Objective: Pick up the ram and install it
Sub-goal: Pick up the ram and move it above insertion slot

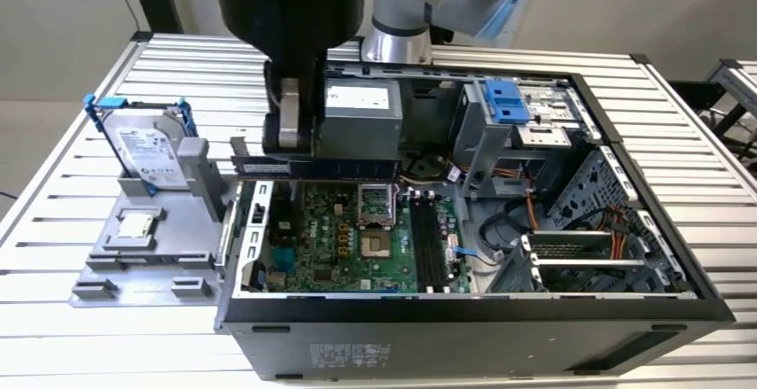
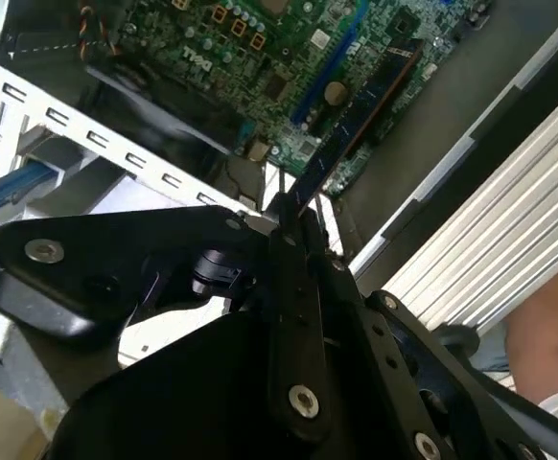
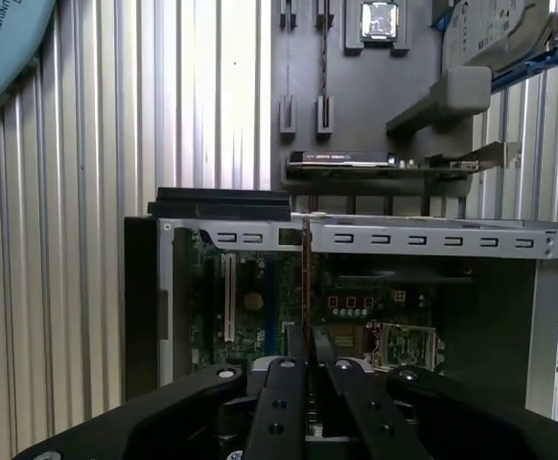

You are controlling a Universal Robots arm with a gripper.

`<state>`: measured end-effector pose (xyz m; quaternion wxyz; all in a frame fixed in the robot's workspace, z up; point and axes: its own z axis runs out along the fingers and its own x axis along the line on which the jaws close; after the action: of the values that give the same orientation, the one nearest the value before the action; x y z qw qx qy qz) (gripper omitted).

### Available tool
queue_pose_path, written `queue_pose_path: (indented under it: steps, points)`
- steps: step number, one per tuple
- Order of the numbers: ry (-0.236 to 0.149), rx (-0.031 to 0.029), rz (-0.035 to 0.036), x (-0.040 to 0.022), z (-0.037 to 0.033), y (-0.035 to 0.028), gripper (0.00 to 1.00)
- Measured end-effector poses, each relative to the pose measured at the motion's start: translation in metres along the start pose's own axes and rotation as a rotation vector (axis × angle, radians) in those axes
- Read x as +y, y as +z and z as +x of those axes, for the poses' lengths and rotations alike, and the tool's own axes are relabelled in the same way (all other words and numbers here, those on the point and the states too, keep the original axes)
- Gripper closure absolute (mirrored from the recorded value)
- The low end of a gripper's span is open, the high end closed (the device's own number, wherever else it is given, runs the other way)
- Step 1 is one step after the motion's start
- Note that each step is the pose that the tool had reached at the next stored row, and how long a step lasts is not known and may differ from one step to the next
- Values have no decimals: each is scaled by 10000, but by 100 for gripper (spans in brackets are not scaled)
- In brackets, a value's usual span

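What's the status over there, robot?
End effector shut on the ram. Ram held above the motherboard, not yet in the memory slots. Nothing seen blocking.

Slatted silver table point(image 1: 71, 141); carries an open black computer case point(image 1: 473, 336) laid on its side and, just beside it toward the exterior view's left, a grey fixture plate point(image 1: 119, 260), apparently flat on the slats

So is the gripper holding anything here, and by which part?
Yes: the gripper is shut on the ram, pinching it nearer its middle; the rest juts out on both sides of the fingers.
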<state>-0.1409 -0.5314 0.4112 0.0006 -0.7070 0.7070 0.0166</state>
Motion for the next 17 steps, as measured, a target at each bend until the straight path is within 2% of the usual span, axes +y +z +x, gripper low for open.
queue_pose_path:
  steps: [17]
  points:
    - [0, 1, -10, -525, 0, -12, 100]
